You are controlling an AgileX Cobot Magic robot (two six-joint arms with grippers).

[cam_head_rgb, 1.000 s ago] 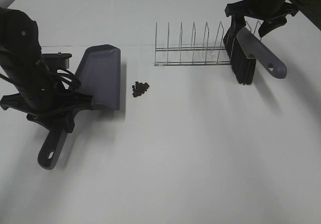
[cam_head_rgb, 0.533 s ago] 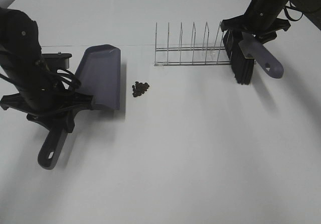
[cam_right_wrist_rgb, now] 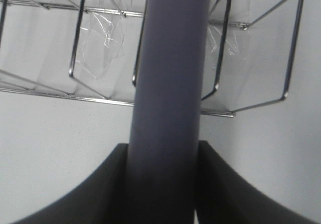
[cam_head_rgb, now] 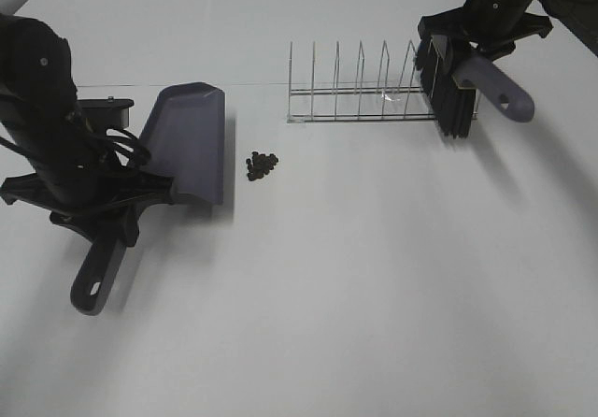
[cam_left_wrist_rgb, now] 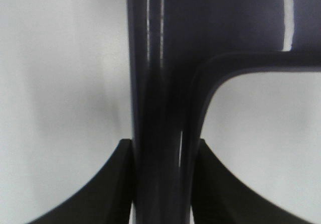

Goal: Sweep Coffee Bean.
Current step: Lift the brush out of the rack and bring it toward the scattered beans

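**White tabletop, both tools loaded, beans lying between them**

White tabletop [cam_head_rgb: 374,295] fills the high view, plain and bright, and both arms are over it with something in hand. On the left, the black arm stands tall at the edge and bends down low, so its left tool [cam_head_rgb: 110,213] sits close to the surface. It is pinching the handle of the grey-purple plastic dustpan [cam_head_rgb: 192,141]. The left wrist view confirms it: two dark fingers [cam_left_wrist_rgb: 108,184] press in from either side of the dustpan's [cam_left_wrist_rgb: 165,58] handle, with no gap showing. The pan lies flat, its mouth facing right, and its handle runs back towards the near edge.

Just beside that mouth, and apart from it, is the small cluster of dark brown oval coffee beans [cam_head_rgb: 262,165], bunched tight on the bare surface.

Over on the right, the other arm reaches in from the far corner, its wrist angled down. The right tool [cam_head_rgb: 475,48] is clamped on the grey-purple handled brush with black bristles [cam_head_rgb: 448,94]. In the right wrist view the brush's [cam_right_wrist_rgb: 168,83] handle fills the space between the fingers [cam_right_wrist_rgb: 100,194]. The bristles point down at the right end of the silver wire rack [cam_head_rgb: 360,90], well apart from the beans. I cannot tell whether the bristles touch the tabletop. A scrap of clear film [cam_right_wrist_rgb: 103,38] sits inside the rack [cam_right_wrist_rgb: 251,103].
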